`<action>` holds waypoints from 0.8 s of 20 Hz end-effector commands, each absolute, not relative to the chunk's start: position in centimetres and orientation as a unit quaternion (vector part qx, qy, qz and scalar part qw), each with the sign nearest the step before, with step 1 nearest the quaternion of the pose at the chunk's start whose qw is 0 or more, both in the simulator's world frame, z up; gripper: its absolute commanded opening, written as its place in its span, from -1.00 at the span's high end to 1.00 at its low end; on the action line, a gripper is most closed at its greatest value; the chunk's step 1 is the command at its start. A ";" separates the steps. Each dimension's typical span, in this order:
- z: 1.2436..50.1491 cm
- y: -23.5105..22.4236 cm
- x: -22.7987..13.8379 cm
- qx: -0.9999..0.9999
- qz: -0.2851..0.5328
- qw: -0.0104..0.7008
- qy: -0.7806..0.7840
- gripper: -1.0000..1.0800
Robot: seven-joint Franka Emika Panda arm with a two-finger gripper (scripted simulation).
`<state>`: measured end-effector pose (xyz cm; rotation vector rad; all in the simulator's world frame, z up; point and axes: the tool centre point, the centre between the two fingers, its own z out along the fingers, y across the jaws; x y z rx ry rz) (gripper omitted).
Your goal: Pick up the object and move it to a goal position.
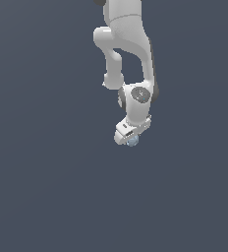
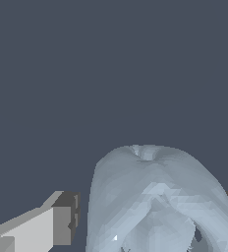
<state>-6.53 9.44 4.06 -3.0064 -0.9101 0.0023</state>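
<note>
Lump held between the jaws

The pale lump [image 2: 155, 202] is flanked by the gripper [image 1: 131, 140]; firm clamping cannot be told. It is judged light, smooth, best held across its rounded sides.

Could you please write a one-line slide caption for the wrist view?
Wrist view: the pale blue-grey dimpled object fills the space between the gripper fingers over plain dark ground.

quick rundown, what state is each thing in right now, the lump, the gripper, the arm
lump: between the gripper fingers, a gap showing beside one finger; only a sliver peeks out under the gripper in the exterior view
gripper: pointing down, straddling the lump; cannot tell if it is clamped
arm: bent, reaching down from the top of the exterior view
</note>
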 end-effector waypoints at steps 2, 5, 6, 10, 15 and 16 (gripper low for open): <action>3.9 9.4 -6.5 -0.957 0.000 0.000 -0.290 1.00; 3.9 9.4 -6.5 -0.957 0.000 0.000 -0.290 1.00; 3.9 9.4 -6.5 -0.957 0.000 0.000 -0.290 1.00; 3.9 9.4 -6.5 -0.957 0.000 0.000 -0.290 1.00; 4.3 9.4 -6.0 -0.956 -0.006 0.000 -0.293 1.00; 4.5 9.4 -5.8 -0.955 -0.009 0.001 -0.295 1.00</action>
